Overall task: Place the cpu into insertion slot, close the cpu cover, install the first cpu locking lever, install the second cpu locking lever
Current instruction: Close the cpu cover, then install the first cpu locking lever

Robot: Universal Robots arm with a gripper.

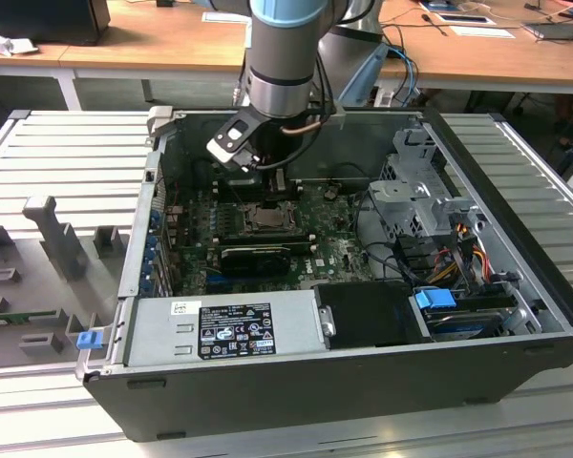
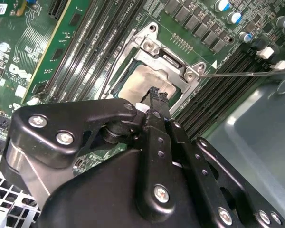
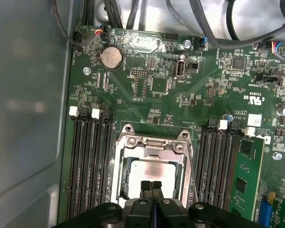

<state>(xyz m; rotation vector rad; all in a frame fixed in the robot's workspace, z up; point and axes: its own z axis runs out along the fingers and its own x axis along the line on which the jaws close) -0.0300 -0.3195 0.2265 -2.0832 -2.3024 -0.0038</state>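
Note:
The cpu (image 3: 152, 172) lies flat in the insertion slot (image 1: 265, 218), its dull silver top showing in both wrist views (image 2: 143, 81). The cpu cover (image 3: 153, 145) is down around it, and the chip shows through the cover's window (image 2: 173, 59). A thin metal locking lever (image 2: 242, 73) sticks out sideways from one corner of the socket, over the memory slots. My gripper (image 3: 151, 184) hangs just above the chip's edge, shut, with nothing between its fingertips (image 2: 156, 96). In the exterior view the gripper (image 1: 256, 181) reaches down into the open case, right over the socket.
Long black memory slots (image 3: 88, 166) flank the socket on both sides, and a green memory module (image 3: 244, 178) stands in one. A black graphics card (image 1: 256, 256) lies just in front of the socket. The power supply (image 1: 234, 324), drive cage (image 1: 420, 196) and case walls (image 1: 138, 239) close in the board.

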